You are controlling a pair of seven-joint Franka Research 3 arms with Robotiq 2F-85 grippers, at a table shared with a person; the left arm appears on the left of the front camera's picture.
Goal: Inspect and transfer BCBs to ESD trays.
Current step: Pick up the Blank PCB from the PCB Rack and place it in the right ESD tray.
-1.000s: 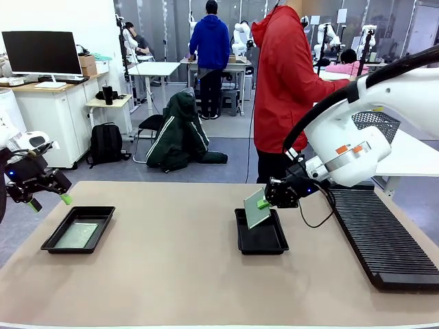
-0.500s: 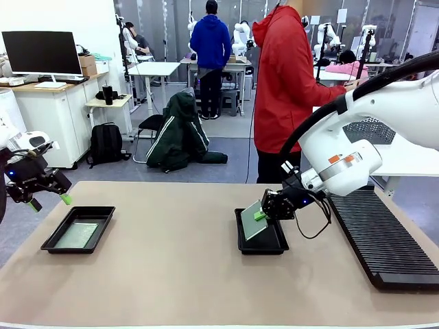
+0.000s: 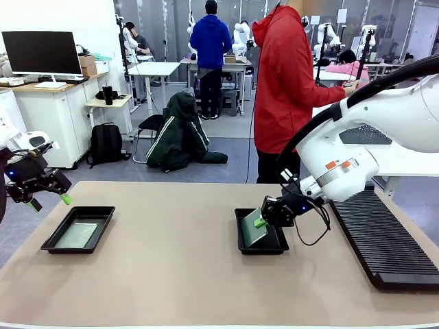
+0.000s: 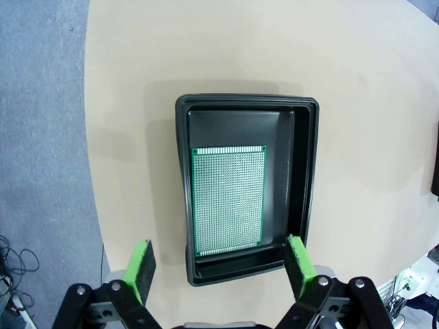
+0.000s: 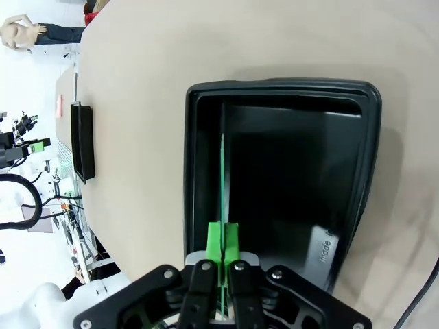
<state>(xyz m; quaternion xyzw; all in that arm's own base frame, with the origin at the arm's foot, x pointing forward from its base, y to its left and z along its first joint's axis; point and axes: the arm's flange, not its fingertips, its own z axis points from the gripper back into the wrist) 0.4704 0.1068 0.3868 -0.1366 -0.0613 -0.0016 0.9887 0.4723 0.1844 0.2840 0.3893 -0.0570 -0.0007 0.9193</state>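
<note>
Right gripper [image 3: 261, 221] clamped on edge of a green board [image 3: 253, 231], pads pressed together on it, board tilted with its lower edge down inside the black tray [image 3: 276, 245] near table middle. From the right wrist, same board [image 5: 222, 179] seen edge-on as a thin green line running up from the pinched pads [image 5: 215, 248], standing over the left part of that tray's [image 5: 367, 137] dark floor; cannot tell whether lower edge touches the floor. Left gripper [image 3: 49, 201] up above the left end of the table [image 3: 171, 274], fingers spread apart, holding nothing. From the left wrist, gripper [image 4: 219, 266] wide open, one green pad [image 4: 140, 270] either side of the near end of a second black tray [image 4: 307, 164] below. Second green board [image 4: 228, 200] lying flat on that tray's floor, toward its left wall. In front view, that tray [image 3: 60, 234] near left table edge, pale board [image 3: 76, 235] flat inside. Long black ribbed rack [image 3: 377, 240] along right side of table. Person in red hoodie [image 3: 285, 82] standing at far side.
</note>
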